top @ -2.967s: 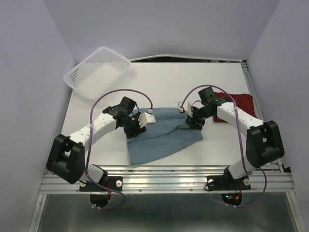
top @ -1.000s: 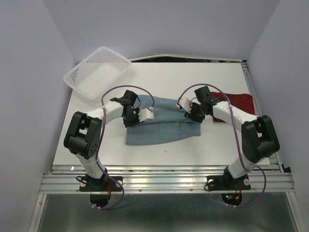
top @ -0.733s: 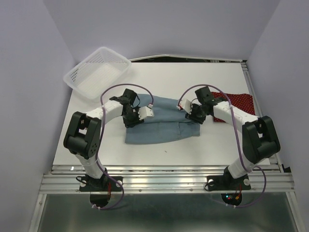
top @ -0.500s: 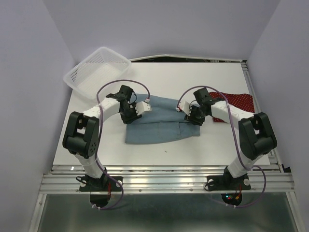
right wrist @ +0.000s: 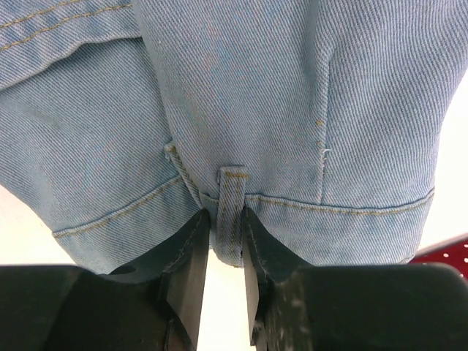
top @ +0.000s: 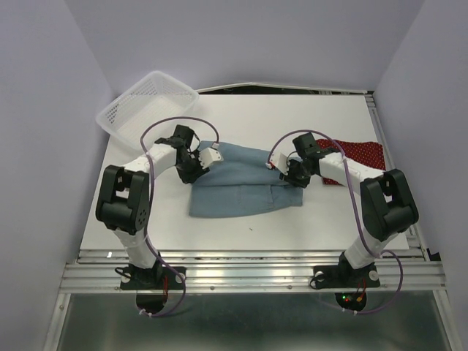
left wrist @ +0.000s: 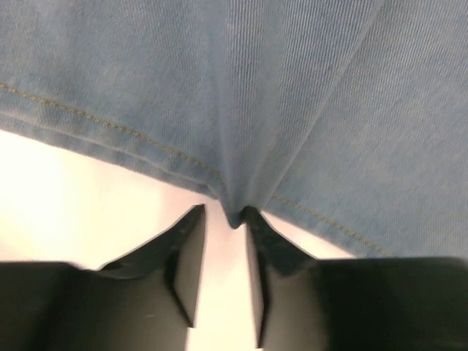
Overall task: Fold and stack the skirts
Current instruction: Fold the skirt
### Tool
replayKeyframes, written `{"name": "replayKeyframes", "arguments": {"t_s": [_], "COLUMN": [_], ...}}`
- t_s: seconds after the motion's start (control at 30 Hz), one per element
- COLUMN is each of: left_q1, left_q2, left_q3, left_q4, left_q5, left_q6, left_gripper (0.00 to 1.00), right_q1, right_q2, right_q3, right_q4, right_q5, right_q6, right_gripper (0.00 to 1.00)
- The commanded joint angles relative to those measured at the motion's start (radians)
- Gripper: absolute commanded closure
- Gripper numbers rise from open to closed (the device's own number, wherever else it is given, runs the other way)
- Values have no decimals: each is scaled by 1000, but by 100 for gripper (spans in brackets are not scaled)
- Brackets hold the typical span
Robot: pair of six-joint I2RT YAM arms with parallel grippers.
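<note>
Denim skirt (top: 245, 186) lies folded mid-desk (top: 278, 117), with the red dotted skirt (top: 363, 153) near its right end. My left tool (left wrist: 227, 216) is open at a stitched edge. My right tool (right wrist: 227, 219) grips the waistband at a belt loop. Judged purpose: the right end is held to control the next fold.

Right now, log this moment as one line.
denim skirt: folded over | left jaws: open at its edge | right jaws: pinching its waistband | red skirt: flat, right side

light blue denim skirt (top: 241, 186) folded flat mid-table; dark red dotted skirt (top: 363, 153) lies right of it.
</note>
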State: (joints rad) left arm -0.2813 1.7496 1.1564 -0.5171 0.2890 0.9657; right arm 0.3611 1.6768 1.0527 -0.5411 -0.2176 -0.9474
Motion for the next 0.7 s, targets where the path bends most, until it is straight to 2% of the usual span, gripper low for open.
{"name": "replayKeyframes", "arguments": {"t_s": [0.0,0.13,0.3,0.67], "left_q1": [11,-9,-39,-110], "left_q2": [-99,-160,-219,-156], "left_q3": [20,5,-50,-95], "left_q4": [-47,-77,-74,-15], "left_q5": [39,10,-8,-25], "left_q6": [51,83,129,182], "left_gripper": [54,52,52,57], "right_q1": [-4,-4,-4,-4], "right_q2": [-20,-15,-8,12], "right_q3": [29,30,30,52], "right_q4": [23,21,20,6], "right_q5": [4,-2,-6,-6], "right_q6": [-5,-1,-1,4], "right_gripper": [71,75,85,96]}}
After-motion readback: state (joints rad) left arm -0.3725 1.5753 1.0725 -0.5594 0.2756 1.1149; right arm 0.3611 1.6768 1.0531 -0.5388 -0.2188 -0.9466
